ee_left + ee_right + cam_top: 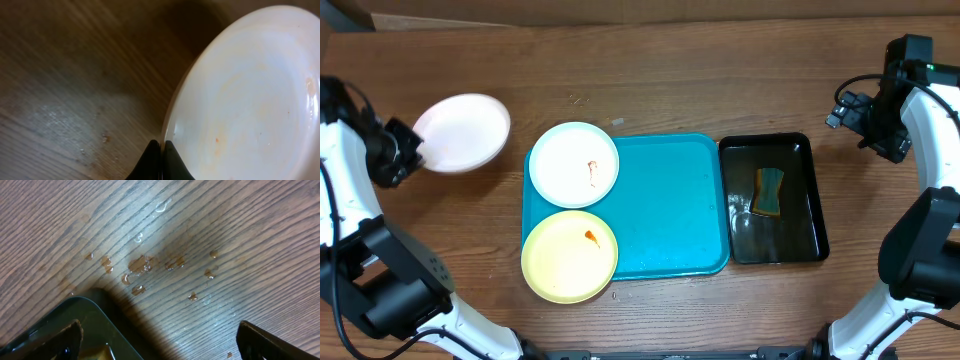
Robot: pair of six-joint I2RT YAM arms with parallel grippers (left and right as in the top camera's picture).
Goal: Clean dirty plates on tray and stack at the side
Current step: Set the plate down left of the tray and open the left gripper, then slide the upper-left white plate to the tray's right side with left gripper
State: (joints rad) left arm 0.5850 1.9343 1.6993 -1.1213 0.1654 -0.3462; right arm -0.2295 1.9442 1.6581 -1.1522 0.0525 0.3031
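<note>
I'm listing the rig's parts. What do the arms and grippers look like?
The left arm and right arm have white shells, black joints and loose black cables. The left gripper and right gripper have black fingers, tapered on the left. A small green light sits on the right arm.

Stretching wide under everything, brown wood-grain table (670, 80). Lying flat on it at centre, blue tray (670, 215); lying just beside that on the right, black tray (768, 139), long sides running at right angles. Held well apart at far left, white plate (465, 130), lifted off the wood by the left gripper. Beading on the wood just past the black tray's corner, water drops (142, 265). Lying beyond the blue tray, a few pale specks (578, 99). Showing beside the plate, a dull scuffed patch (55, 120).
</note>
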